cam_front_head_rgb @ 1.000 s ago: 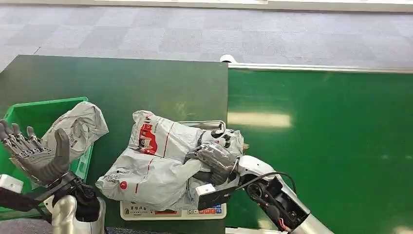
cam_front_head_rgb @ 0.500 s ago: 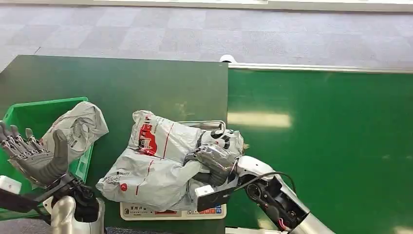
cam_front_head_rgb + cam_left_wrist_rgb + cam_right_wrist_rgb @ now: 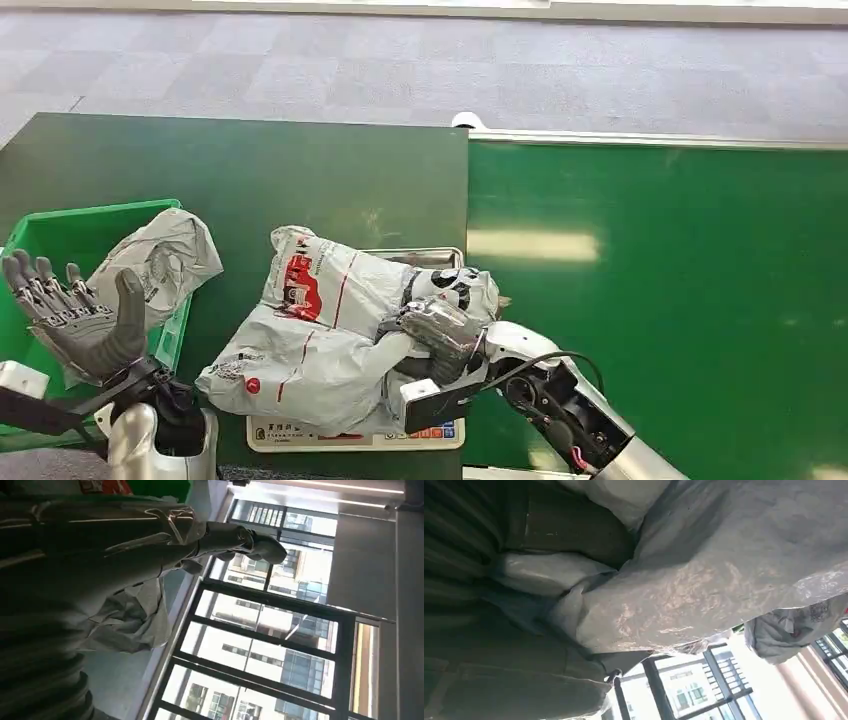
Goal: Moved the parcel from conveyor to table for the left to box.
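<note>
Your right hand (image 3: 440, 335) grips the grey parcel (image 3: 320, 330) on the scale (image 3: 350, 432); your left hand (image 3: 80, 315) hovers, fingers spread, empty.

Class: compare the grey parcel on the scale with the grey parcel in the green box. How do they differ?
The parcel on the scale is bigger, carries red printing, and is gripped by the right hand. The parcel in the green box is smaller, leans over the box's edge, and is untouched. Both are crumpled grey plastic mailers.

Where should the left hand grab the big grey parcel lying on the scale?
Probably the grey parcel at its bunched near-left corner, coming from the bin side. The right hand already grips the opposite end, and the open left hand hovers that way.
</note>
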You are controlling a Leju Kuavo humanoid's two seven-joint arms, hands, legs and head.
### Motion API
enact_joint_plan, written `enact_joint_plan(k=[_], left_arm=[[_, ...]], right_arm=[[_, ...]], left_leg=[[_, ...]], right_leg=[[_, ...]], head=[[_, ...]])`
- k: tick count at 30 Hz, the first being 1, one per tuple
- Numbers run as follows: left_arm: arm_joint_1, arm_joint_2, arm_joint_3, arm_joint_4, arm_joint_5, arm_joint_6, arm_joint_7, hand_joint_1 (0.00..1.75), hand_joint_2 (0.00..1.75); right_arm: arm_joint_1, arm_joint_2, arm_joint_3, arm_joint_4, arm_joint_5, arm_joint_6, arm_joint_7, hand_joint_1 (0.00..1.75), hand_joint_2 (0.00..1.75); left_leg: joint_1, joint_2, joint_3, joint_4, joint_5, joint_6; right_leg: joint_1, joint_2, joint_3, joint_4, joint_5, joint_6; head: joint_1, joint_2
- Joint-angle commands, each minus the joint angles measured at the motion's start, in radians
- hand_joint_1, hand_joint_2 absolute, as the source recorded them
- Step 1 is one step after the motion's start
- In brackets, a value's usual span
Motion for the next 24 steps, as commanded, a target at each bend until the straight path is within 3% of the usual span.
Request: enact_joint_plan(k=[1, 2, 5, 6, 24], left_arm=[[-0.024, 0.006, 0.020, 0.055, -0.008, 0.007, 0.001, 0.00, 1.75], [-0.026, 0.007, 0.019, 0.058, -0.010, 0.009, 0.001, 0.00, 1.75], [-0.028, 0.008, 0.018, 0.061, -0.009, 0.009, 0.001, 0.00, 1.75], [-0.028, 0.009, 0.018, 0.061, -0.009, 0.007, 0.001, 0.00, 1.75], [-0.022, 0.011, 0.019, 0.056, -0.008, 0.008, 0.001, 0.00, 1.75]], right_arm=[[-0.039, -0.004, 0.044, 0.032, -0.028, 0.062, -0.014, 1.36, 1.75], [-0.036, -0.005, 0.039, 0.029, -0.043, 0.071, -0.025, 0.98, 1.75], [-0.025, -0.013, 0.023, 0.008, -0.088, 0.101, -0.051, 0.10, 1.75], [-0.022, -0.015, 0.014, 0.003, -0.109, 0.118, -0.056, 0.00, 1.75], [-0.014, -0.027, -0.004, -0.014, -0.141, 0.138, -0.069, 0.00, 1.75]], left_leg=[[0.000, 0.000, 0.000, -0.001, 0.001, 0.002], [0.000, 0.000, 0.000, 0.000, 0.000, 0.001], [0.000, -0.001, 0.000, -0.001, 0.001, 0.001], [0.000, -0.001, 0.000, -0.001, 0.001, 0.002], [0.000, -0.001, 0.000, -0.001, 0.001, 0.002]], right_leg=[[0.001, -0.001, 0.000, -0.001, 0.001, -0.002], [0.000, 0.000, 0.000, 0.000, 0.000, -0.001], [0.000, -0.002, 0.000, -0.001, 0.000, -0.002], [0.001, -0.002, 0.000, -0.001, 0.001, -0.002], [0.001, -0.002, 0.001, -0.001, 0.001, -0.002]], head=[[0.000, 0.000], [0.000, 0.000], [0.000, 0.000], [0.000, 0.000], [0.000, 0.000]])
